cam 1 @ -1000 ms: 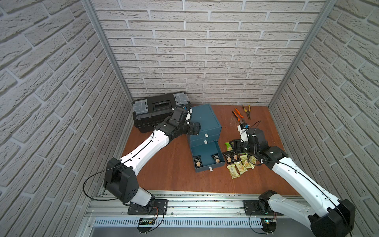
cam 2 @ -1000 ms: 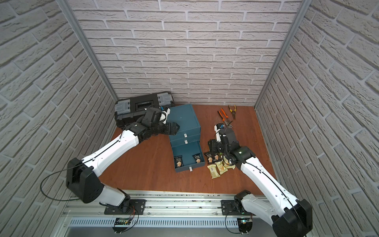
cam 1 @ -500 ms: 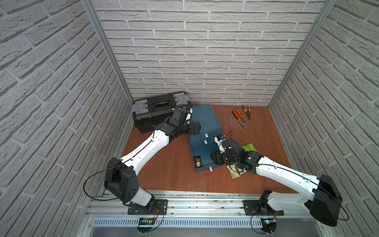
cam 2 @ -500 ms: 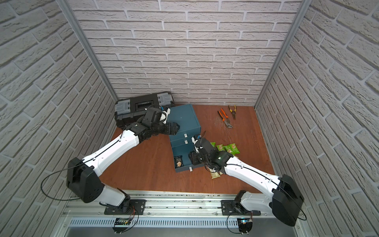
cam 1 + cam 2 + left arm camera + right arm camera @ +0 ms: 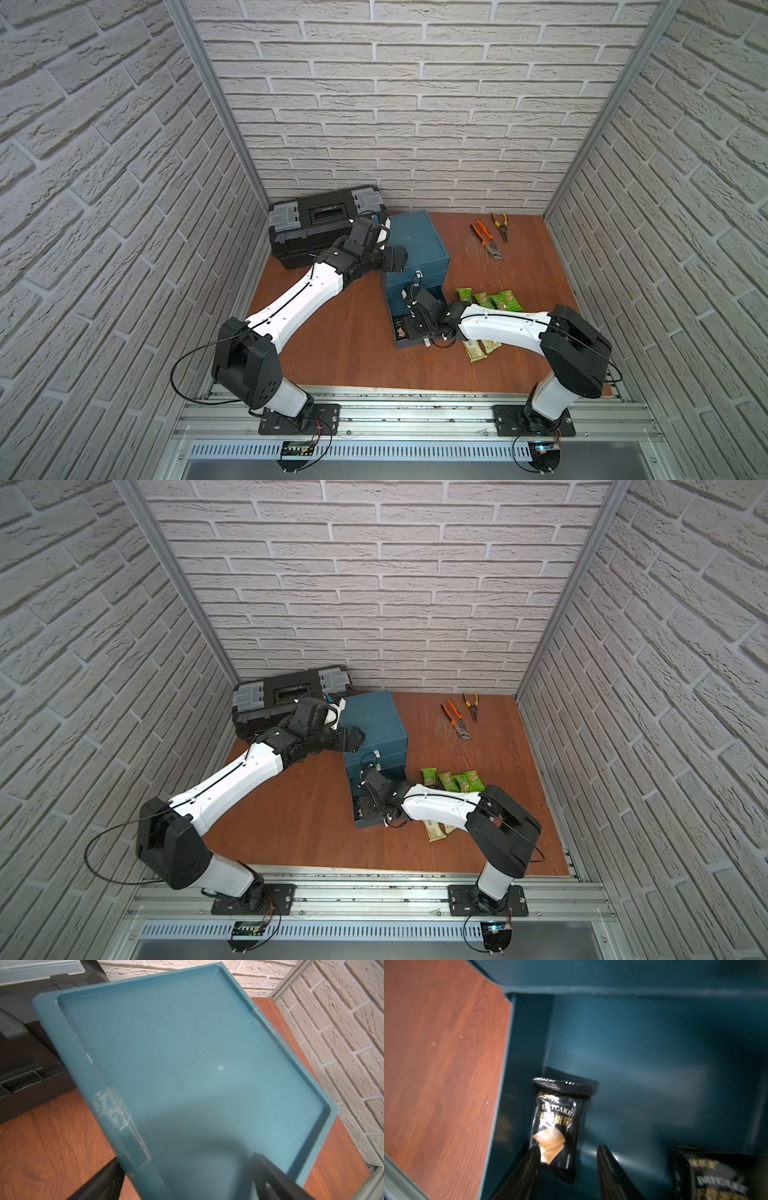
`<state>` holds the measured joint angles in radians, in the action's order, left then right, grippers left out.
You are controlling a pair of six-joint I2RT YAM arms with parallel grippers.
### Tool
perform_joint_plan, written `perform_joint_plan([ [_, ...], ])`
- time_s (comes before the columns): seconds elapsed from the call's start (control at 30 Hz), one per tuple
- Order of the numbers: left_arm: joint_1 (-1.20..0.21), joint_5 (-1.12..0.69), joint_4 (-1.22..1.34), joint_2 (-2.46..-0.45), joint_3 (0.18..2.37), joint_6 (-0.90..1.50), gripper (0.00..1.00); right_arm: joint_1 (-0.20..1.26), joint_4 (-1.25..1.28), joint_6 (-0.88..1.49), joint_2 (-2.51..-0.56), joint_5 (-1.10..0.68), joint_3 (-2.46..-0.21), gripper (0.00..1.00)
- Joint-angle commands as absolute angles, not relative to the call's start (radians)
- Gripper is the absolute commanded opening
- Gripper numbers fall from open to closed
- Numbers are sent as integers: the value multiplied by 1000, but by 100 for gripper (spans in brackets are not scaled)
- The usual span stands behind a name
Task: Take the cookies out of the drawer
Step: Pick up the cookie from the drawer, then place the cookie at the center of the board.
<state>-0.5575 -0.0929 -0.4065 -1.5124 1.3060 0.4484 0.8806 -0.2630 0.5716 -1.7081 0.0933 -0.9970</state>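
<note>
The bottom drawer (image 5: 409,343) of the teal cabinet (image 5: 417,239) stands pulled out. My right gripper (image 5: 568,1148) reaches down into it, open. Its fingers straddle the near end of a black cookie packet (image 5: 556,1122) lying flat on the drawer floor (image 5: 643,1076). A second black packet (image 5: 716,1178) lies beside it. Both top views show more cookies out on the table: green packets (image 5: 490,300) (image 5: 453,780) and pale ones (image 5: 476,351) partly under my right arm. My left gripper (image 5: 186,1160) (image 5: 395,259) is open, straddling the cabinet's top edge.
A black toolbox (image 5: 320,224) stands beside the cabinet at the back left. Orange-handled pliers (image 5: 486,240) and yellow-handled pliers (image 5: 500,224) lie at the back right. Brick walls close in three sides, and a metal rail (image 5: 395,409) runs along the front.
My right gripper has swung left from over the cookie pile on the table to the drawer and gone down inside it. The left arm has not moved.
</note>
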Motion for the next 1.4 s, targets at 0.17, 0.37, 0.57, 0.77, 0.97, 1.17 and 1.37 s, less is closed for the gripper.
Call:
perform_joint_plan([
  [0.17, -565, -114, -446, -1556, 1288, 421, 98, 893, -211, 584, -1820, 91, -1055, 57],
  [0.37, -565, -116, -444, -1555, 1290, 422, 98, 897, -206, 580, -1861, 75, -1080, 50],
  [0.57, -565, -116, -446, -1552, 1290, 420, 99, 897, -232, 574, -1820, 106, -1078, 23],
  [0.77, -565, -112, -448, -1551, 1277, 424, 99, 897, -280, 548, -1713, 147, -1080, 7],
  [0.97, -565, -105, -451, -1542, 1276, 427, 98, 898, -352, 528, -1629, 176, -1093, 4],
  [1.17, -565, -98, -461, -1545, 1286, 422, 98, 897, -391, 531, -1524, 205, -1068, 4],
  [1.37, -566, -97, -462, -1550, 1290, 426, 99, 897, -447, 541, -1350, 237, -1032, 4],
])
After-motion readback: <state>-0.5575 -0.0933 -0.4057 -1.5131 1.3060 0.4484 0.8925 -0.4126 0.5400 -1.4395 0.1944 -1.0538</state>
